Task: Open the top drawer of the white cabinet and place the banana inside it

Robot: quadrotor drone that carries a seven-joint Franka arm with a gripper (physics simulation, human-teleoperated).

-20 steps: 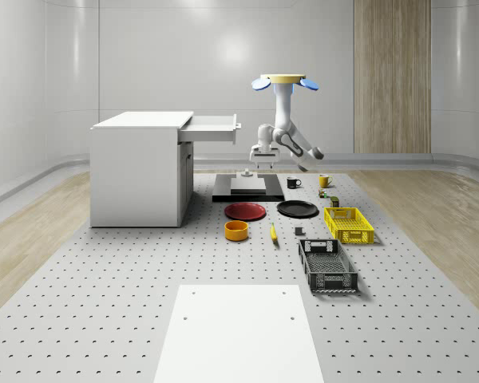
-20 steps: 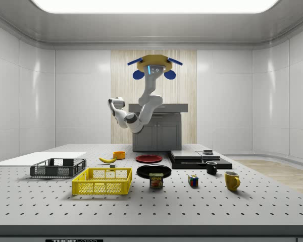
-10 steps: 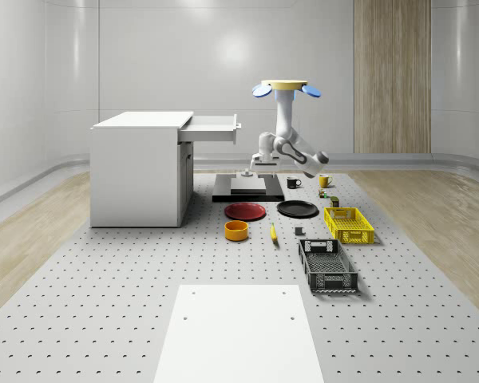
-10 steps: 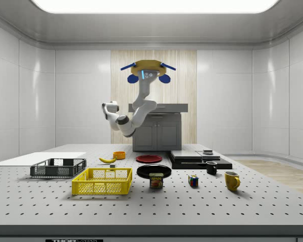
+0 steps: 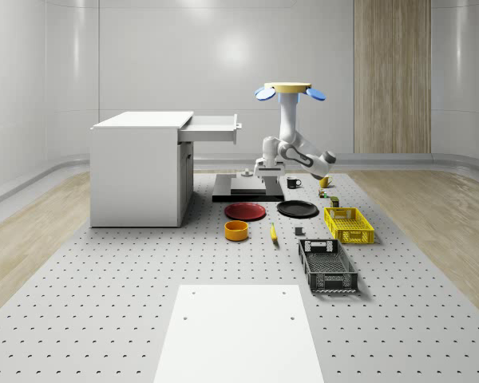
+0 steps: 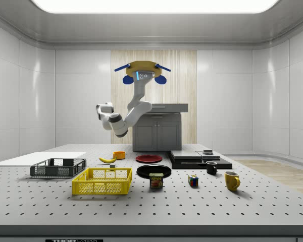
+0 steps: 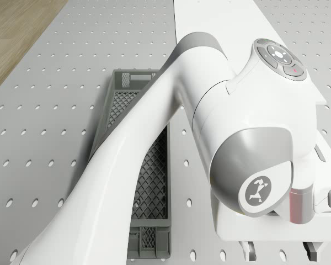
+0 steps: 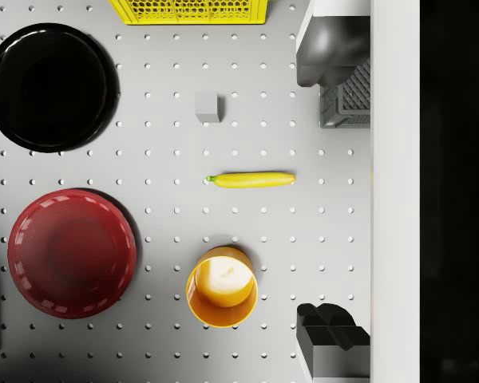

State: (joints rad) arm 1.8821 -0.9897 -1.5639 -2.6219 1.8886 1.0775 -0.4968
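- whole-scene view: high, far back, facing the white cabinet (image 5: pixel 140 167) and far wall.
- side view: low at the desk (image 6: pixel 151 201) edge, looking across.
- drone view: close over its own arm.
- wrist view: straight down; shares the banana (image 8: pixel 251 179) with the side view.

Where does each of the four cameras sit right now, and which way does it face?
Whole-scene view: high off the robot, facing white cabinet; drone hovers beyond banana.
Side view: table level, across yellow crate; drone, arm visible.
Drone view: on the drone, down past its arm onto gray crate.
Wrist view: straight down on banana, orange bowl; fingers at the edge.
Shared: banana.
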